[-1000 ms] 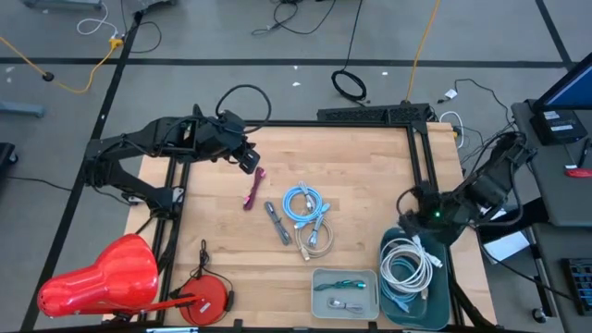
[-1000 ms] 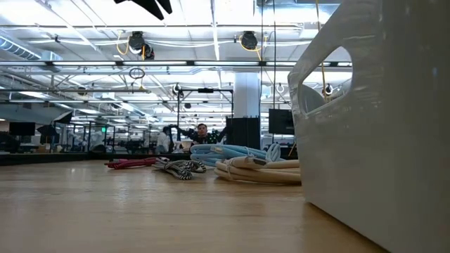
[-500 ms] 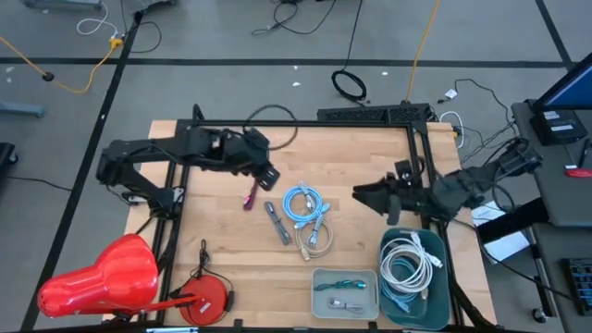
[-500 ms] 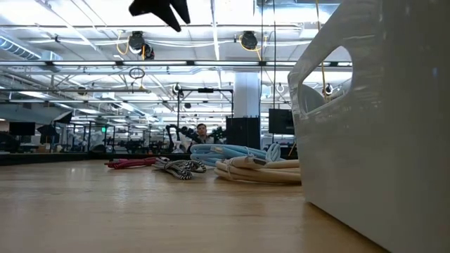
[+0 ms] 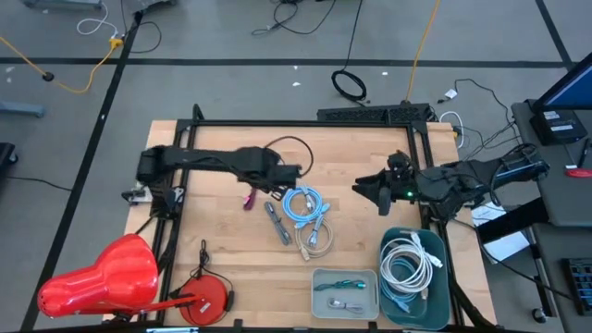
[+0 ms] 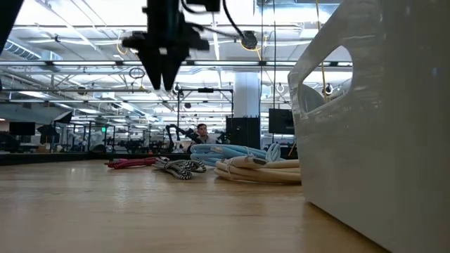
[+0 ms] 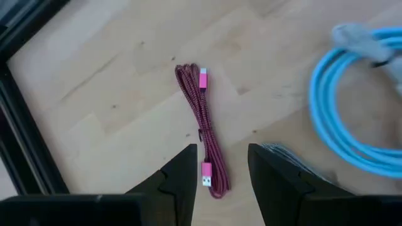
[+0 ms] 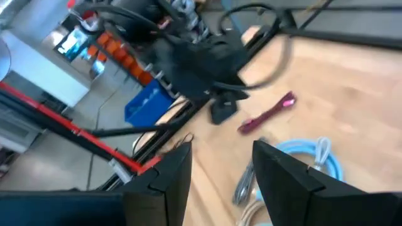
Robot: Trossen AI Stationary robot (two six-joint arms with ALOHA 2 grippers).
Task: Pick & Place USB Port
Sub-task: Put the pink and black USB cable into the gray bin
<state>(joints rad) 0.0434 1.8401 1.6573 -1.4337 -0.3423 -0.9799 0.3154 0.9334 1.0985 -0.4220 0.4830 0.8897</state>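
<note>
Cables in a loose cluster mid-worktop (image 5: 370,153): beige coil (image 5: 316,240) nearest the front edge, striped cable (image 5: 277,222) and blue coil (image 5: 305,202) behind, pink USB cable (image 5: 251,191) on the cluster's left flank. Left pincer (image 5: 294,173) hovering just left of the blue coil, fingers parted, nothing between them; in its wrist view, pink USB cable (image 7: 202,129) folded into a narrow bundle, long axis running away from the gap, one plug end just ahead of the fingertips. Clearly the nearer arm. Right pincer (image 5: 363,188) further right, beside the teal bin (image 5: 444,277), likewise part open and empty. Probably a short drop onto the cable's near end, fingers straddling it crosswise.
</note>
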